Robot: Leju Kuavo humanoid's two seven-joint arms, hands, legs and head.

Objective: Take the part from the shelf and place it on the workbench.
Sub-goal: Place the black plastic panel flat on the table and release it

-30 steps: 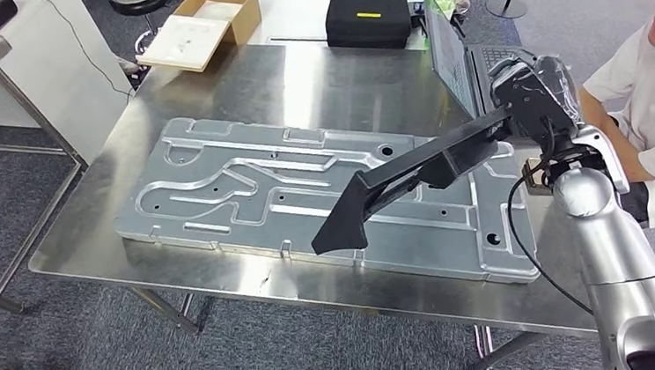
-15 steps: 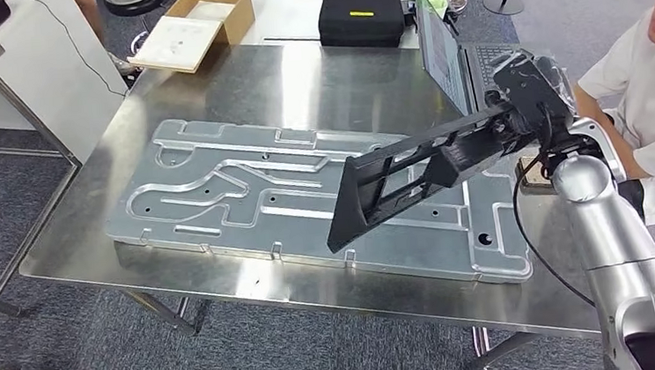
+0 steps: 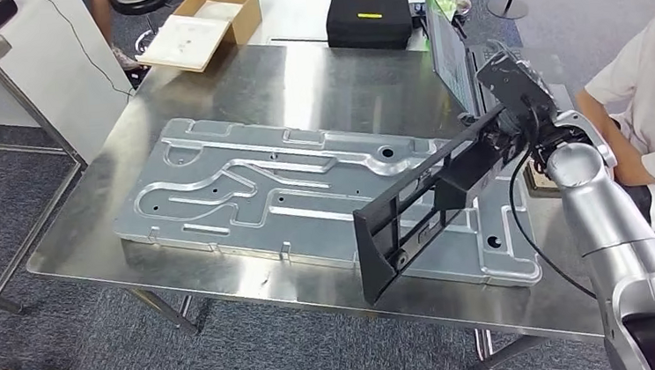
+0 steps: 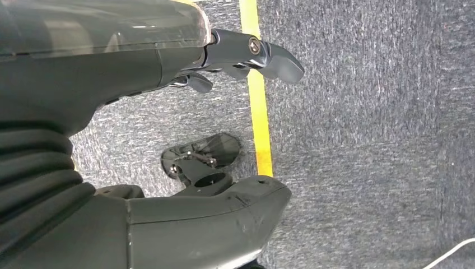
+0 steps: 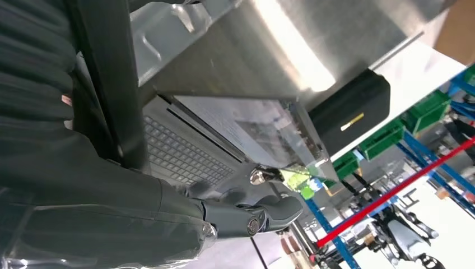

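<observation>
right hand gripping one end of long black ribbed part, held slanting above machined aluminium plate on steel workbench, far end low near front edge. left hand hanging over grey carpet, fingers apart, holding nothing. beyond: open laptop, closed black case, open cardboard box with white insert inside.

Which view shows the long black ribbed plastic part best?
The head view: the long black ribbed plastic part shows end to end, held by the right hand. The right wrist view catches one dark bar; the left wrist view faces floor.
</observation>
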